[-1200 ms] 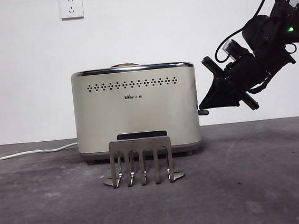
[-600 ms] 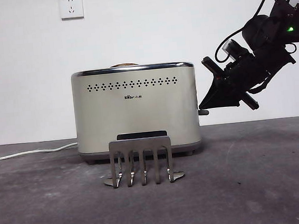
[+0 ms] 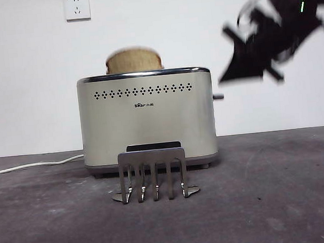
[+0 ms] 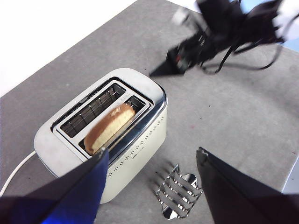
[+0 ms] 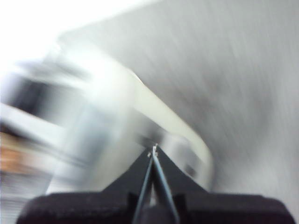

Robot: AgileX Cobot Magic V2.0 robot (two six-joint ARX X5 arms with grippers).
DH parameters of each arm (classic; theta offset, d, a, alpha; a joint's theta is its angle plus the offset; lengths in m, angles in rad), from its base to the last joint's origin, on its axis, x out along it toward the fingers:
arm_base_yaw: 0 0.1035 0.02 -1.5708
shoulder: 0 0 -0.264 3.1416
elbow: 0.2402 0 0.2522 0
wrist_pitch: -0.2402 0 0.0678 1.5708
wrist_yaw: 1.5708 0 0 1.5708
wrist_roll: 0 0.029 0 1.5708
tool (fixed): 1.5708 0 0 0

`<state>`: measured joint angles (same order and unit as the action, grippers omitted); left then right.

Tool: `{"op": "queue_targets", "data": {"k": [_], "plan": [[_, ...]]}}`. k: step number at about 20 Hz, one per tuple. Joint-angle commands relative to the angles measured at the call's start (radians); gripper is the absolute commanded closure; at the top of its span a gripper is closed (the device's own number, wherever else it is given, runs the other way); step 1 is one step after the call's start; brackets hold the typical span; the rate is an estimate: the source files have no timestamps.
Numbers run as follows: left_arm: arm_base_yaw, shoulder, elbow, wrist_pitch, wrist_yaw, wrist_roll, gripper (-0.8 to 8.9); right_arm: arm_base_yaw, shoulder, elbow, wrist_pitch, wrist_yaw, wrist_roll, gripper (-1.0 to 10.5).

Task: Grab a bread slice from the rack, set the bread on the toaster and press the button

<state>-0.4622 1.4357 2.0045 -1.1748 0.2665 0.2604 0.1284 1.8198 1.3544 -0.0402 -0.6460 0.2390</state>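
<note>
**Front view: bread up, gripper clear**

The bread (image 3: 133, 60) stands proud of the toaster (image 3: 147, 120), its dome above the chrome rim. The right gripper (image 3: 222, 81) hangs blurred, above and beside the button (image 3: 218, 96), jaws pressed together, holding nothing. The left gripper (image 4: 150, 161) hovers high, jaws spread wide. The rack (image 3: 153, 174) stands empty in front.

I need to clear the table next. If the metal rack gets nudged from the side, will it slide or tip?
The rack would probably slide: it sits low on flat feet. Its thin, open prongs suggest little weight, so a light push likely moves it. Bare metal may be slippery to grip.
</note>
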Motion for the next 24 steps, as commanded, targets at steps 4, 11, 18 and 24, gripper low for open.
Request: {"op": "queue_targets", "data": {"k": [4, 11, 18, 24], "plan": [[-0.003, 0.0, -0.006, -0.017, 0.003, -0.006, 4.99, 0.005, -0.319, -0.007, -0.236, -0.01, -0.039, 9.6], [-0.003, 0.0, -0.006, -0.112, 0.004, -0.007, 4.99, 0.027, -0.595, -0.007, -0.751, -0.007, -0.233, 9.6], [-0.003, 0.0, -0.006, -0.203, 0.004, -0.006, 6.89, 0.033, -0.702, -0.007, -1.055, -0.006, -0.344, 9.6], [-0.003, 0.0, -0.006, -0.209, 0.001, -0.006, 8.22, 0.032, -0.728, -0.007, -1.093, -0.005, -0.343, 9.5]]}}
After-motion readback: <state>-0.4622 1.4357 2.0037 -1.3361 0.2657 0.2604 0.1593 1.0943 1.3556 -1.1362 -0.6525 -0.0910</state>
